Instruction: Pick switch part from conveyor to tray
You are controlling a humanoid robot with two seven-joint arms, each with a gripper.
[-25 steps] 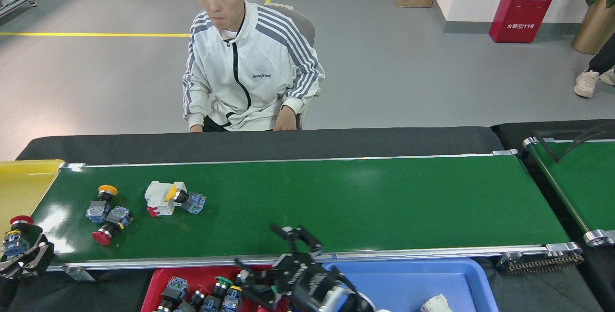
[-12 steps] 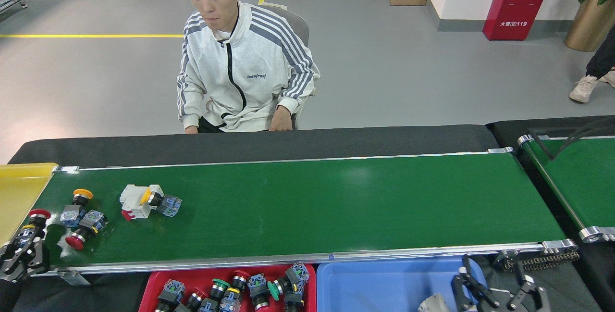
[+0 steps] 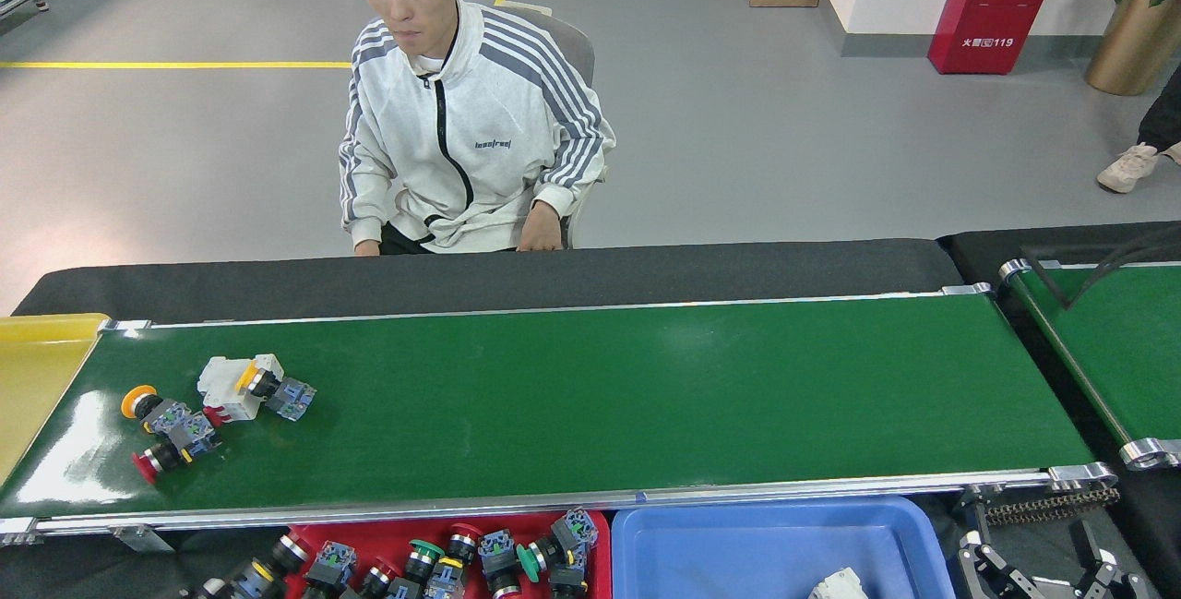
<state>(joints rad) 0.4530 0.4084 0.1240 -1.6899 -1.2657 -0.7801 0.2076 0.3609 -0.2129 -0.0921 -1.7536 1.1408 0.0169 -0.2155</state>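
The conveyor (image 3: 590,396) runs across the head view. At its left end lie four parts: a yellow-capped switch (image 3: 140,401), a red-capped one (image 3: 155,461) and a white block with another yellow-capped switch leaning on it. A red tray (image 3: 600,551) below the belt holds several switch parts. At that tray's left edge a red-capped switch part (image 3: 277,556) sits tilted; my left gripper (image 3: 221,588) is out of view. My right gripper (image 3: 1043,576) is open at the bottom right, beside the blue tray (image 3: 738,544).
A white part (image 3: 840,585) lies in the blue tray. A person (image 3: 471,128) sits behind the belt, hands at the black table edge. A yellow bin (image 3: 37,368) stands at the belt's left end. A second green belt (image 3: 1116,350) is at the right.
My left gripper has carried the red-capped switch part from the belt's left end rightward to the red tray's left edge. My right gripper moved right and lower. The parts on the belt drifted left.
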